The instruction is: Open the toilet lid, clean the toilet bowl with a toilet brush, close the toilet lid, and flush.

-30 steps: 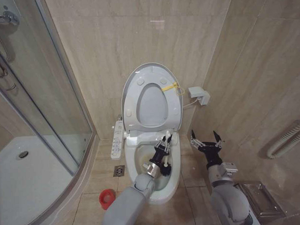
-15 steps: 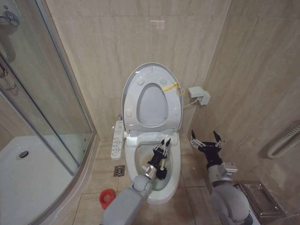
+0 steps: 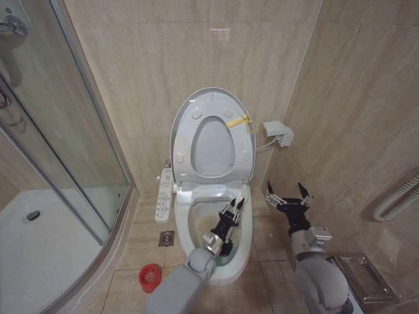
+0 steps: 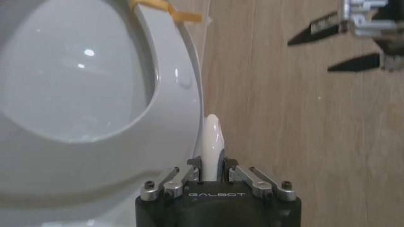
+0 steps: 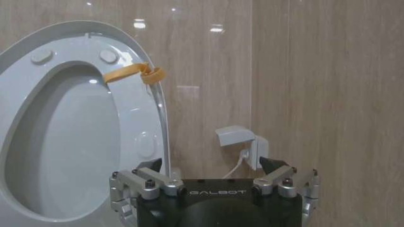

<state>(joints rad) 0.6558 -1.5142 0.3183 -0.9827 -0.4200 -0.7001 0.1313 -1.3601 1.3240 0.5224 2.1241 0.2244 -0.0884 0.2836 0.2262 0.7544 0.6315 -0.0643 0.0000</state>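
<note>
The toilet lid (image 3: 209, 97) stands raised against the wall, with the seat ring (image 3: 245, 147) and its yellow tie (image 3: 240, 121) leaning on it. Below it the toilet bowl (image 3: 195, 211) lies uncovered. My left gripper (image 3: 232, 210) reaches over the bowl's right half, shut on the white handle of the toilet brush (image 4: 211, 137). The bristle head shows beside the wrist. My right gripper (image 3: 285, 193) hovers open to the right of the bowl, beside the wall, holding nothing. The left wrist view shows it farther off (image 4: 334, 47), past the ring (image 4: 170, 94).
A red cup holder (image 3: 150, 276) sits on the floor left of the pedestal, near a floor drain (image 3: 166, 238). The button panel (image 3: 165, 194) runs along the bowl's left side. A glass shower enclosure (image 3: 71, 134) and tray (image 3: 34, 253) fill the left. A wall socket (image 3: 277, 132) hangs right.
My left gripper has moved lower with the brush in the bowl. The right arm, lid and seat ring have stayed still.
</note>
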